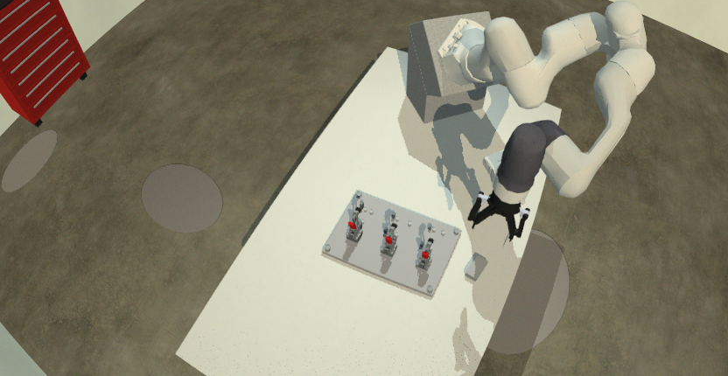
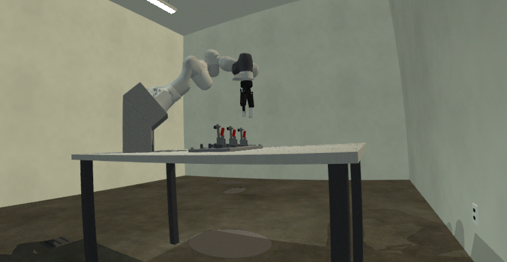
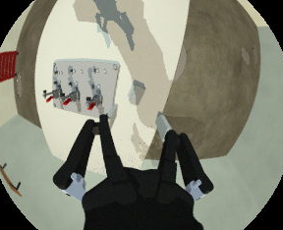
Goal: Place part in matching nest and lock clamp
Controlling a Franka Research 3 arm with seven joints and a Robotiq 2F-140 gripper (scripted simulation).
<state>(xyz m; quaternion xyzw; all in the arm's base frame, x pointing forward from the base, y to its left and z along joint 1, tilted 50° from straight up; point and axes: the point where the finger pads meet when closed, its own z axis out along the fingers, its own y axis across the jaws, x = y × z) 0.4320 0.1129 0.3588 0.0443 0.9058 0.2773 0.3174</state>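
Note:
The part [image 1: 476, 267] [image 3: 137, 92], a small grey block, lies on the table beside the fixture's short side; I cannot make it out in the exterior view. The fixture plate [image 1: 366, 260] [image 3: 109, 84] [image 2: 212, 150] carries three red-handled clamps: one [image 1: 354, 229], a middle one [image 1: 388, 244] and one nearest the part [image 1: 423, 259]. In the exterior view their bars appear raised. Small pads and blocks stand by each clamp; their spacing is too small to judge. My gripper [image 1: 492, 232] [image 2: 247, 114] [image 3: 137, 113] is open and empty, high above the table.
The table [image 1: 284, 282] [image 2: 290, 156] has its long edge just beyond the part. The arm's grey pedestal [image 1: 424, 68] [image 2: 137, 125] stands at the table's end. A red tool cabinet [image 1: 43, 52] stands on the floor, away from the table.

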